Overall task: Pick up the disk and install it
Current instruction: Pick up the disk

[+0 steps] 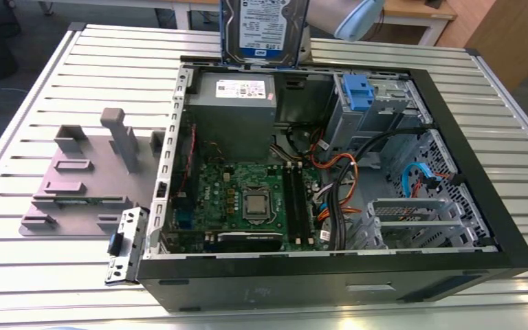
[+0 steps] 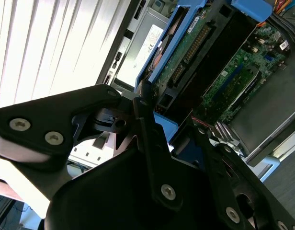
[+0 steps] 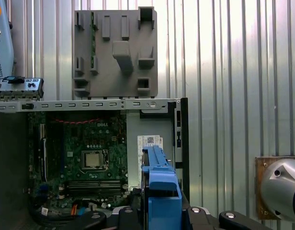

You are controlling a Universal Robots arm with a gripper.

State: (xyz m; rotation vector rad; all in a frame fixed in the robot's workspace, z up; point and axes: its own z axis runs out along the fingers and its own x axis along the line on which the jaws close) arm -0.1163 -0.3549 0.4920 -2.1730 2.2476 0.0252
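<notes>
The disk [image 1: 264, 31] hangs upright above the far edge of the open computer case [image 1: 484, 206], its white-and-blue label facing the exterior camera and blue rails down its sides. In the first wrist view I look along the disk's [image 3: 159, 187] blue-railed edge, with the black links of my gripper [image 3: 159, 215] on either side of it. The second wrist view shows the disk's [image 2: 195, 43] green circuit-board underside, and my gripper [image 2: 154, 127] is shut on the end nearest the camera. Part of the arm [image 1: 357, 17] stands just to the exterior view's right of the disk.
Inside the case lie a green motherboard [image 1: 245, 199], a grey power supply box [image 1: 234, 103] with a white sticker, orange and black cables, and a drive cage with a blue clip [image 1: 356, 93]. A grey fixture plate [image 1: 80, 179] with upright posts sits on the slatted table at the exterior view's left.
</notes>
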